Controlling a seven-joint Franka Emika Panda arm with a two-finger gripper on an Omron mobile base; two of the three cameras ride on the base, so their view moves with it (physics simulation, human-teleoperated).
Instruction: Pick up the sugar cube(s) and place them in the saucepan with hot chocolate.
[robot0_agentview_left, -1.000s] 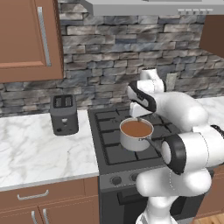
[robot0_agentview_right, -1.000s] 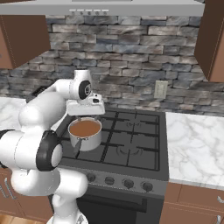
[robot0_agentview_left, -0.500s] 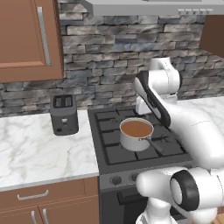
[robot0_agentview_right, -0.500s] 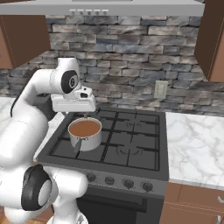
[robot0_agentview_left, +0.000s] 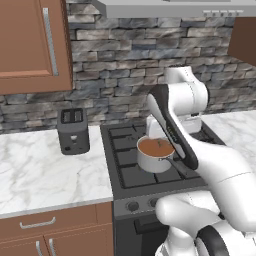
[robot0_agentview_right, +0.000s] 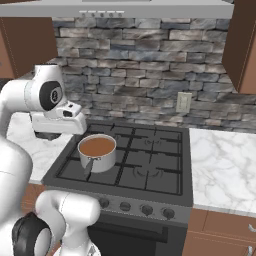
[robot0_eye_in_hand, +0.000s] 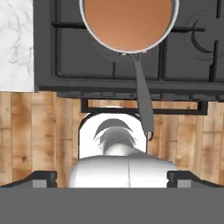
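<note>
Where brown liquid fills it, steel saucepan (robot0_eye_in_hand: 130, 22), dark handle

This is a home kitchen. A black stove (robot0_agentview_right: 150, 165) with knobs is sitting between white marble worktop (robot0_agentview_left: 40, 170) pieces. A pan of brown drink (robot0_agentview_right: 97, 151) is standing on the stove. A black toaster (robot0_agentview_left: 73, 130) is standing on the worktop. Brown wood cupboards (robot0_agentview_left: 30, 45) are hanging on a grey stone wall (robot0_agentview_right: 145, 65), beside a vent hood (robot0_agentview_right: 150, 9).

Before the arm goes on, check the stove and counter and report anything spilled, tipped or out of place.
Nothing stands out. The saucepan stands upright on the stove with its brown liquid level, and the toaster stands upright on the counter.
</note>
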